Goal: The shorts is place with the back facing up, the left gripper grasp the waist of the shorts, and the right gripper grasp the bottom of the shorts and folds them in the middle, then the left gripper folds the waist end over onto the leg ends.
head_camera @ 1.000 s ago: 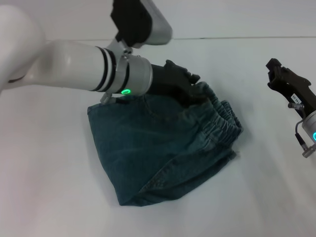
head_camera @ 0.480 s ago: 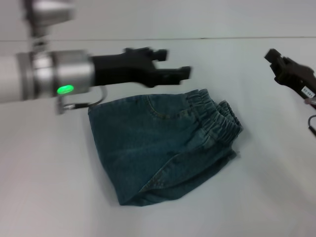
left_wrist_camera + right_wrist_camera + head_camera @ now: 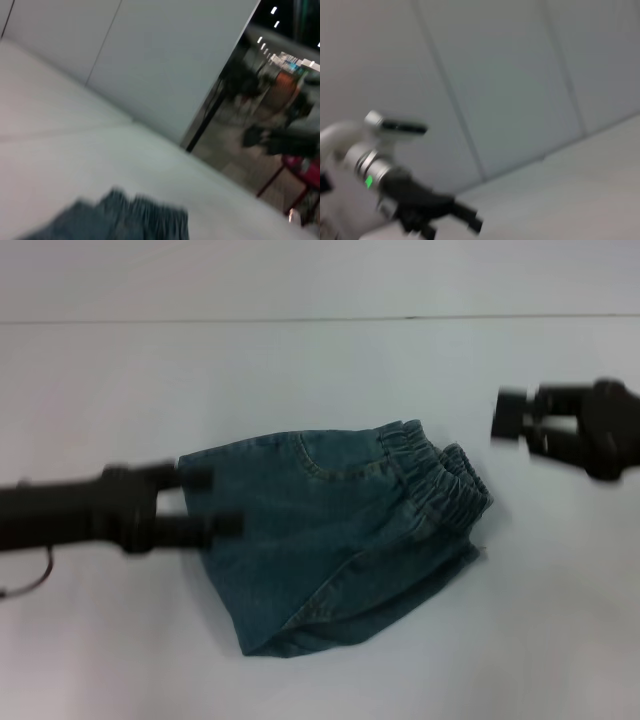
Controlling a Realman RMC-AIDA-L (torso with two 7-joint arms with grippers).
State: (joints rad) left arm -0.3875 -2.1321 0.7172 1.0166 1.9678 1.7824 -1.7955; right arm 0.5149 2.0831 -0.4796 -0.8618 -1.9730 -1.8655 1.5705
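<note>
Denim shorts (image 3: 340,540) (gathered waistband), folded, on table (image 3: 300,370)

White counter (image 3: 120,660); folded denim shorts (image 3: 330,540) lie flat on it, gathered waistband (image 3: 445,485) at their right end.

No readable text, label or number on anything visible.

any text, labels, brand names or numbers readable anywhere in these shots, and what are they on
None can be read in any view.
The shorts: plain denim showing, no tag or print visible.
The right gripper: motion-blurred in the head view, no label legible.
The left gripper: plain black fingers, spread apart, no markings.
The room behind the table in the left wrist view: only blurred lights and shapes, no sign legible.
</note>
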